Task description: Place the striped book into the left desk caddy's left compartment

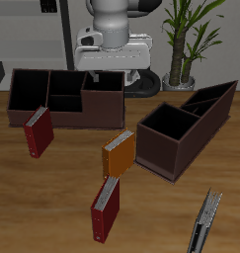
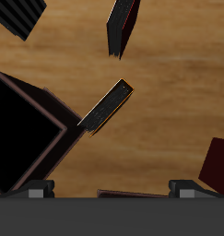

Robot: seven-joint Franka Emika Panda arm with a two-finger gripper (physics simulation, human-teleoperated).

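Observation:
The striped book (image 1: 205, 222) stands upright near the table's front edge, thin with dark-and-white stripes; one striped corner (image 2: 17, 14) of it shows in the wrist view. The left desk caddy (image 1: 159, 158) is a dark brown box set at an angle, farther back than the book, and its compartments look empty; its dark opening (image 2: 21, 138) shows in the wrist view. My gripper (image 2: 112, 189) hangs high at the back of the table (image 1: 113, 69), far from the striped book. Its fingertips (image 2: 35, 189) are wide apart and hold nothing.
An orange book (image 1: 119, 151) stands beside the left desk caddy. One red book (image 1: 105, 206) stands near the front, another (image 1: 38, 131) leans before the second caddy (image 1: 97, 109) at the back. A potted plant (image 1: 186, 40) stands behind the table.

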